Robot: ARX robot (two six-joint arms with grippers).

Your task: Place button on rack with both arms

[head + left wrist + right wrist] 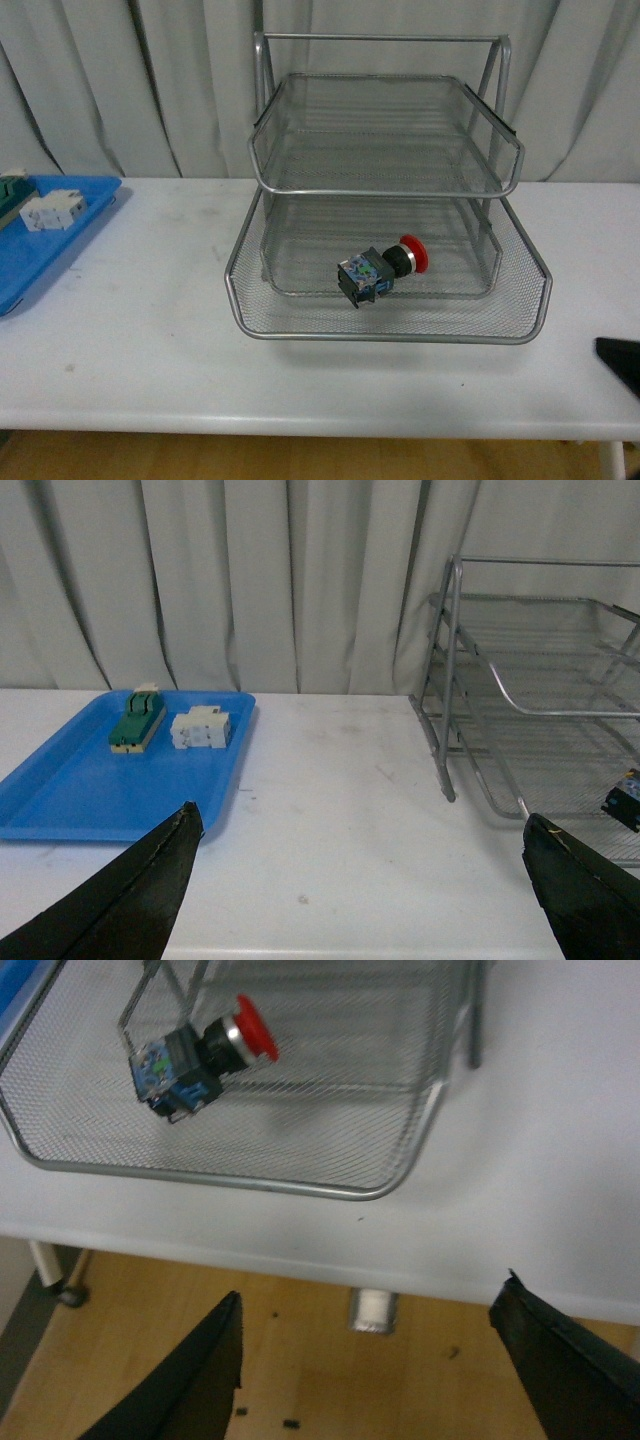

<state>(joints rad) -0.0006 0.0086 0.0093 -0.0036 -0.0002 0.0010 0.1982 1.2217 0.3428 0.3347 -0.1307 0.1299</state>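
The button (381,268), with its red cap and dark body, lies on its side in the bottom tier of the silver wire rack (250,310). The right wrist view also shows the button (195,1055) on the rack's mesh (330,1130). My right gripper (370,1305) is open and empty, held off the table's front edge over the floor, apart from the rack. My left gripper (360,825) is open and empty above bare table, left of the rack (445,680). A corner of the button (626,800) peeks in at that view's edge.
A blue tray (40,250) at the table's left holds a white terminal block (52,210) and a green-and-beige block (136,720). Grey curtains hang behind. A black arm part (620,358) shows at the front right. Wooden floor (300,1360) lies below the table edge.
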